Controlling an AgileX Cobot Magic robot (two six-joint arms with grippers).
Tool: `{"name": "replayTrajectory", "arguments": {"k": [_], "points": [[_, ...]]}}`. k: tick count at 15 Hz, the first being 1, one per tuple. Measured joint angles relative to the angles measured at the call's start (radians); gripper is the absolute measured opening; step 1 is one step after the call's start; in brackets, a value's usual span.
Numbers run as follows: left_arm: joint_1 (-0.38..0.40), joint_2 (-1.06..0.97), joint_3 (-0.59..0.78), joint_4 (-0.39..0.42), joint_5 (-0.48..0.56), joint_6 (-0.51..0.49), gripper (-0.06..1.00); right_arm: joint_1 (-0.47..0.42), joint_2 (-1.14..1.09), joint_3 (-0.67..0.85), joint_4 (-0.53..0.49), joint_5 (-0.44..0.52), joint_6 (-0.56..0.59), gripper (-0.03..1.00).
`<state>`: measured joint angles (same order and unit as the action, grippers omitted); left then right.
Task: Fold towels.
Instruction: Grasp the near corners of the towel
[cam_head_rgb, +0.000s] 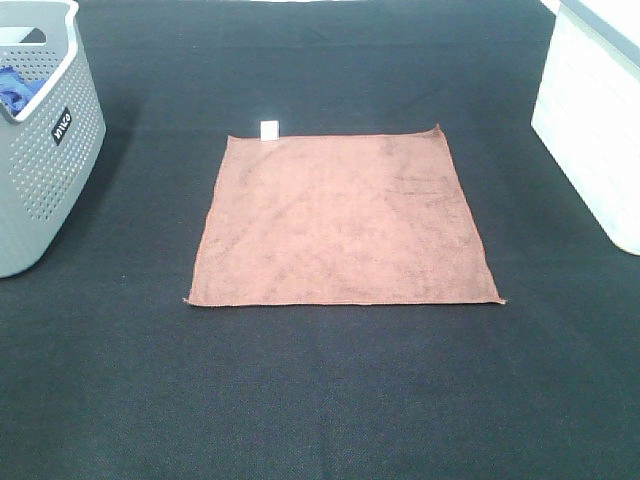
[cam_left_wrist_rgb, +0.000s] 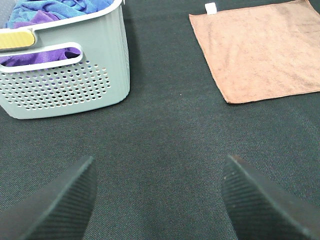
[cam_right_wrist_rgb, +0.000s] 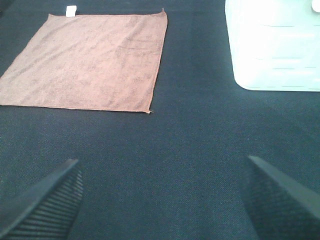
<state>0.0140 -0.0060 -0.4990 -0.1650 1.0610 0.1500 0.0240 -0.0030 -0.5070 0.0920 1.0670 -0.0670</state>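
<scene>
right, dark worktop (cam_head_rgb: 320, 400), grey basket (cam_head_rgb: 40, 170) out at 10 o'clock, and the towel (cam_head_rgb: 340, 220) flat at centre, square-on, white tag (cam_head_rgb: 269, 129) on its 12 o'clock edge. left tool (cam_left_wrist_rgb: 157, 200) wide open, empty, towel off at 1 o'clock; right tool (cam_right_wrist_rgb: 160, 200) likewise, towel at 11. neither looks nearer.

Towel (cam_left_wrist_rgb: 260, 50), basket (cam_left_wrist_rgb: 65, 92) partly off-frame

A dark, finely woven covering spreads over the worktop (cam_head_rgb: 320, 400) from edge to edge of the high view, under flat, even light. A grey perforated basket (cam_head_rgb: 40, 180) stands at the left margin, casting a soft shadow. At the right is a white bin (cam_head_rgb: 590, 130), glaring bright in the right wrist view.
</scene>
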Motion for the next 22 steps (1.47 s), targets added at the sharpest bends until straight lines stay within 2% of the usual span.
{"name": "replayTrajectory", "arguments": {"k": [13,15,16,19,20,22], "points": [[0.000,0.000,0.000,-0.006,0.000,0.000,0.68,0.000,0.004,0.000,0.000,0.000,0.000,0.81],[0.000,0.008,-0.009,-0.019,-0.019,0.000,0.68,0.000,0.051,-0.007,0.000,-0.024,0.000,0.81],[0.000,0.044,-0.015,-0.045,-0.079,0.000,0.68,0.000,0.113,-0.014,0.000,-0.080,0.000,0.81],[0.000,0.211,-0.007,-0.225,-0.328,0.000,0.68,0.000,0.306,-0.016,0.013,-0.252,0.000,0.81],[0.000,0.273,-0.002,-0.260,-0.389,0.000,0.68,0.000,0.373,-0.016,0.028,-0.297,0.000,0.81],[0.000,0.429,-0.002,-0.330,-0.446,0.018,0.68,0.000,0.504,-0.016,0.075,-0.371,0.000,0.80]]}}
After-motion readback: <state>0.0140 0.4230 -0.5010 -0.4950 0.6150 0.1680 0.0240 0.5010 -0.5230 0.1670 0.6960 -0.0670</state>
